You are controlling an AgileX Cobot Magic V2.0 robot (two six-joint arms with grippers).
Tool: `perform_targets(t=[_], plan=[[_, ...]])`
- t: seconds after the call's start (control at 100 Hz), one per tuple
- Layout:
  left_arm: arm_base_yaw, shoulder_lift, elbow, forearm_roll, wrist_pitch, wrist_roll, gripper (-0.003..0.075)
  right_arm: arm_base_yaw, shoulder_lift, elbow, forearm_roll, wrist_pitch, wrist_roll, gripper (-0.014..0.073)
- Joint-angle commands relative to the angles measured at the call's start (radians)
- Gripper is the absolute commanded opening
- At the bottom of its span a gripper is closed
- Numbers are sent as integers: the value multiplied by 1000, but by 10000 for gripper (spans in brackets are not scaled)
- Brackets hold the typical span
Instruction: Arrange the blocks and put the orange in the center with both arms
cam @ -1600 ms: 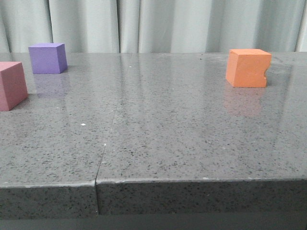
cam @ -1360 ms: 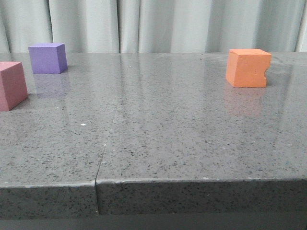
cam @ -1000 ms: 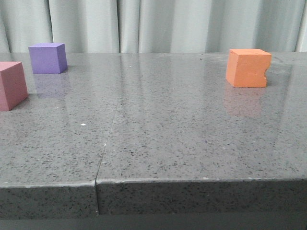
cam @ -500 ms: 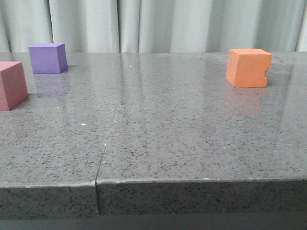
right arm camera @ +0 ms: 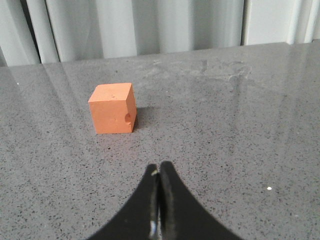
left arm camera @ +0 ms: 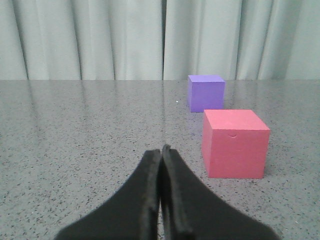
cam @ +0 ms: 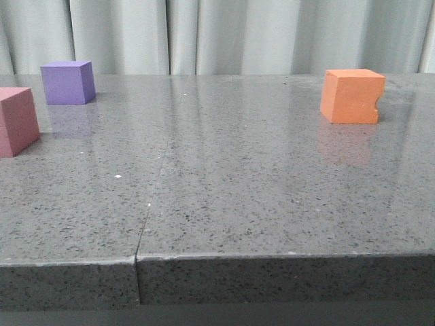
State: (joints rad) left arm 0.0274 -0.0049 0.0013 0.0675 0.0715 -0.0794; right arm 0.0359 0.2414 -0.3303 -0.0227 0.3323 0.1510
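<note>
Left gripper (left arm camera: 161,150): fingers pressed together, empty, low over tabletop (cam: 245,190). Pink-red cube (left arm camera: 234,143) near it, purple cube (left arm camera: 206,92) just beyond. Right gripper (right arm camera: 159,167): fingers together, empty. Orange cube (right arm camera: 113,108) ahead, apart, resting flat.

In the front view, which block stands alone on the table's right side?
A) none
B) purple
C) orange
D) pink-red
C: the orange block sits alone at the right, while the purple block and pink-red block are both at the far left.
</note>
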Motion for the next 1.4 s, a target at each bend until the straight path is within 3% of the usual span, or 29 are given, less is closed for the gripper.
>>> perform_targets(t=[0.0,0.32,0.41,0.53,0.65,0.75,1.05,1.39], plan=[[1,-29,39,-9,-82,-3,-20,-7,97,-107,0,-29,-4,-67],[1,-29,39,-9,-82,-3,-20,-7,431,-408,1,129,-4,-65],[1,-29,39,-9,-82,-3,-20,-6,523,-487,6,183,-4,-16],[1,-29,39,-9,-82,-3,-20,-6,634,-577,44,236,-5,162],[1,-29,39,-9,-82,-3,-20,-5,736,-646,68,246,-5,475],[1,-29,39,-9,-82,-3,-20,-4,813,-706,77,256,-5,672],[1,-29,39,-9,-82,-3,-20,105,1054,-956,78,414,-7,631],[1,-29,39,-9,-82,-3,-20,144,1377,-1350,79,771,-7,631]])
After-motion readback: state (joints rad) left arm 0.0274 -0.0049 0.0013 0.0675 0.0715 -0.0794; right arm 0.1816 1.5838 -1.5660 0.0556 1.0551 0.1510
